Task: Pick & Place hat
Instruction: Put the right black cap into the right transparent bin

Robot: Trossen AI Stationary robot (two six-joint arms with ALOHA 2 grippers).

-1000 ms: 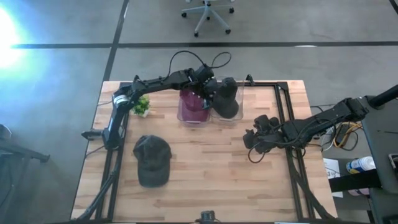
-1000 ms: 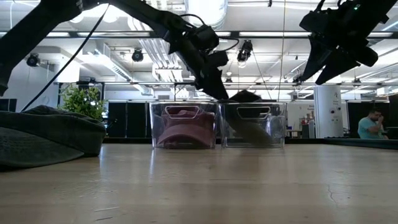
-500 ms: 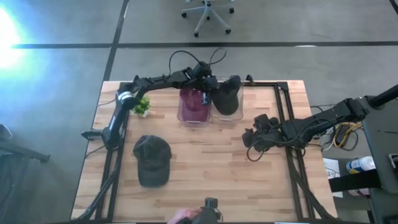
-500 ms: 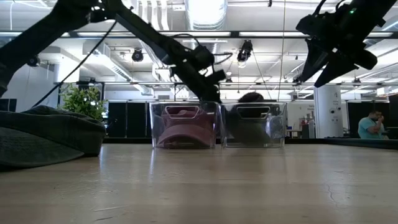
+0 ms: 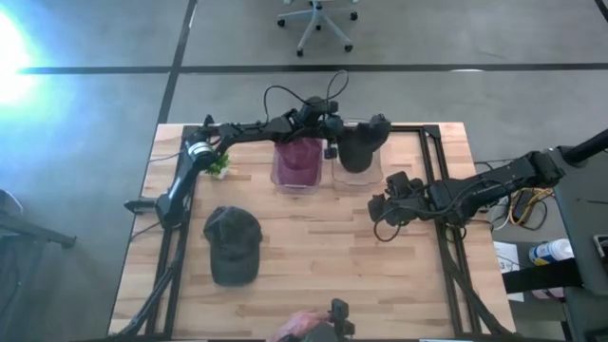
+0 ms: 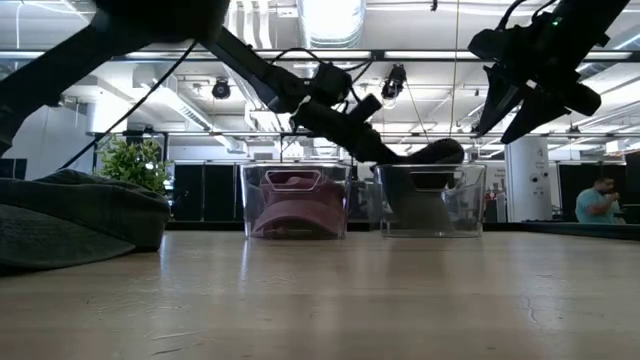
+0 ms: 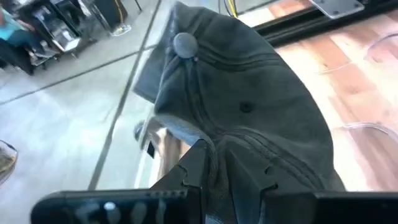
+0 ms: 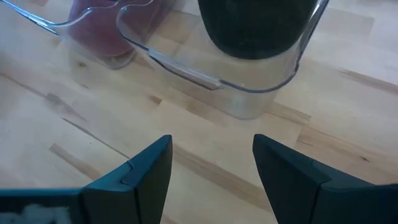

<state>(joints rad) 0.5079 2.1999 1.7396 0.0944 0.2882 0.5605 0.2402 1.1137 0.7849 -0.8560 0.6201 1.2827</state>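
Dark grey fabric cap point(image 5: 359, 145) located at the far edge of the wooden table point(image 5: 313, 266), partly inside the clear plastic bin point(image 5: 353, 171) and overhanging its far rim, crown toward the right rear. Left claw point(image 7: 214, 163) clamped together on the cap's fabric, as shown in the left wrist view; left arm reaching across from the left, above the neighbouring clear plastic bin holding a maroon cap point(image 5: 300, 157). Key relation: cap directly ahead of the left claw and already pinched in it, long axis roughly in line with the reach of the arm, bin just below and toward the near side. Probable requirement for the next step: settling the cap fully inside the bin walls before release, since it appears to ride on the rim. Right claw point(image 8: 211, 162) spread apart, holding nothing, hovering over bare table just near of that bin, closer to the bin than to the second dark grey cap point(image 5: 233, 244) lying flat at the near left.
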